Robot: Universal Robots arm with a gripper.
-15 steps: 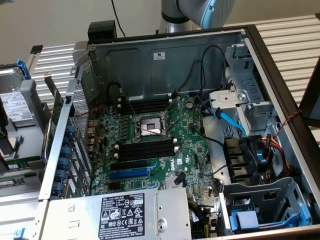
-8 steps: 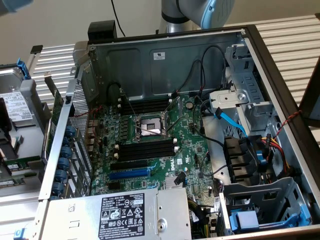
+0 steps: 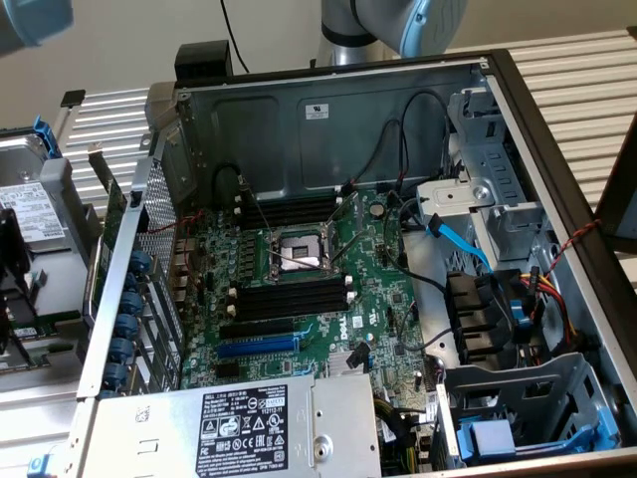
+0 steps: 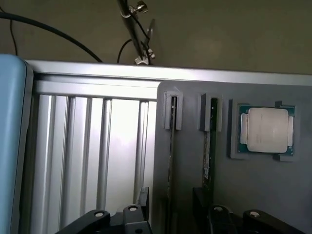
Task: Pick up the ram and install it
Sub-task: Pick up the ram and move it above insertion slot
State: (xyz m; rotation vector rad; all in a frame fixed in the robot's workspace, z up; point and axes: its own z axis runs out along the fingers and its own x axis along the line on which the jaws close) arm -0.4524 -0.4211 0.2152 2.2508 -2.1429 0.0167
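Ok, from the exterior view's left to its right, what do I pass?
Silver hard drive with white label → row of blue plastic clips → square metal processor socket → light blue flat cable → red and yellow wires.

This is a robotics lab bench set up for computer assembly. An open desktop computer case (image 3: 299, 129) lies on a ribbed aluminium-profile table (image 3: 567, 60) with its motherboard (image 3: 368, 289) and power supply (image 3: 249, 423) exposed, while a grey-and-blue robot arm (image 3: 398, 20) rises at twelve o'clock from the case and a loose hard drive (image 3: 25, 214) sits at nine o'clock. In the wrist view, a grey fixture plate (image 4: 263, 195) on the same kind of slatted surface holds a ram (image 4: 213, 141) on edge in a slot and a bare processor (image 4: 266, 129) in a fitted pocket.
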